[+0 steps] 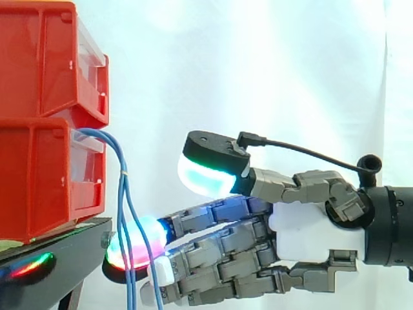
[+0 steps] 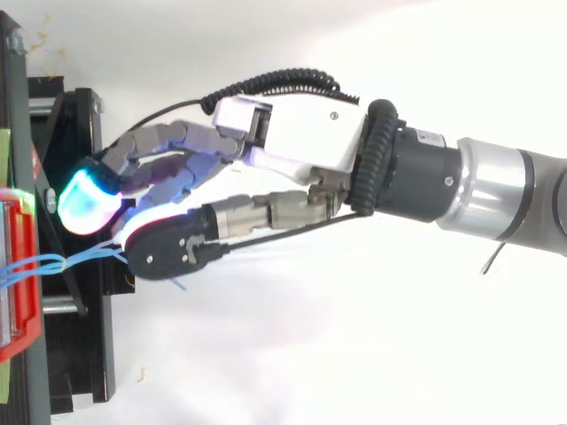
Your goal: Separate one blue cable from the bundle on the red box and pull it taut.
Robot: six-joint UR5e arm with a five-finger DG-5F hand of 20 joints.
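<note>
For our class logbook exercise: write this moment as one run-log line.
stage: reaching | hand: open, fingertips at hanging blue cables | cables: slack, from lower red bin | none gripped

Black stand (image 1: 64, 240) sat at the left in the side view, top slab level, one leg angling down beneath it (glossy front edge showed green and red reflections). Lower red bin (image 1: 39, 181) rested directly on the slab, open front facing right, roughly flush with the slab's edge. Upper red bin (image 1: 45, 58) was stacked on the lower one, clear of the stand.
</note>
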